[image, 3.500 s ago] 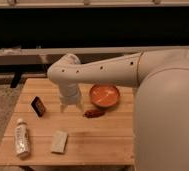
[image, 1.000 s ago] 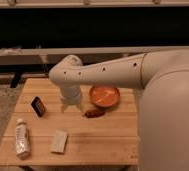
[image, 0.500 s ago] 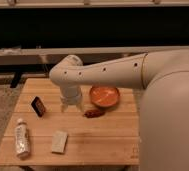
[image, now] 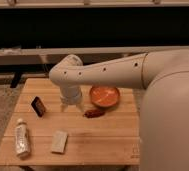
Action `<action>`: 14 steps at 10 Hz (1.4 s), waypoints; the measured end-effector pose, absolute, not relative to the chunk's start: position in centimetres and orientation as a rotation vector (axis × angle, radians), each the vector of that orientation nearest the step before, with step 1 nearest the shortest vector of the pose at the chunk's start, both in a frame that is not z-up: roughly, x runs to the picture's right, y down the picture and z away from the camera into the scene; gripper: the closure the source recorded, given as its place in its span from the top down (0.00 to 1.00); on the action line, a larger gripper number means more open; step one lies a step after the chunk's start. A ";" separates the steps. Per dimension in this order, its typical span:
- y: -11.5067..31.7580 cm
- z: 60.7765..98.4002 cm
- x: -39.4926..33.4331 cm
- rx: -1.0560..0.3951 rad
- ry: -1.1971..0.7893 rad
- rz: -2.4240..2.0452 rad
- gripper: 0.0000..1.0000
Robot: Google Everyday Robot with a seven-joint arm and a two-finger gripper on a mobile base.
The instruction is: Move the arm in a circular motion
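The arm (image: 113, 72) is thick and cream-white with small dark holes, and it reaches in from the right across the wooden table (image: 98, 135). Its bulbous joint bends downward at the left. The narrower gripper (image: 72, 107) hangs from that joint over the back middle of the table, between a small dark upright object (image: 38, 106) and an orange bowl (image: 104, 96). Its tips sit well above the tabletop with nothing visibly between them.
A brown piece (image: 94, 113) lies in front of the bowl. A clear bottle (image: 21, 138) lies at the front left, and a pale rectangular sponge (image: 59, 141) sits beside it. The arm's large body (image: 170, 120) fills the right side. A dark shelf runs behind.
The arm's joint and gripper have barely moved since 3.5 s ago. The objects on the table have not moved.
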State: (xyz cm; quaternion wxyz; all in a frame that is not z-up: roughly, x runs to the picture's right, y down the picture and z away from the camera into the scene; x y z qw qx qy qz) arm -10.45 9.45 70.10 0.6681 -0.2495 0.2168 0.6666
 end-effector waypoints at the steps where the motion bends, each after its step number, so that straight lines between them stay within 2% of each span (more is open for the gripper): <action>1: 9.4 70.1 -10.4 -0.562 0.488 1.505 0.65; 14: 9.1 69.4 -10.1 -0.550 0.468 1.527 0.65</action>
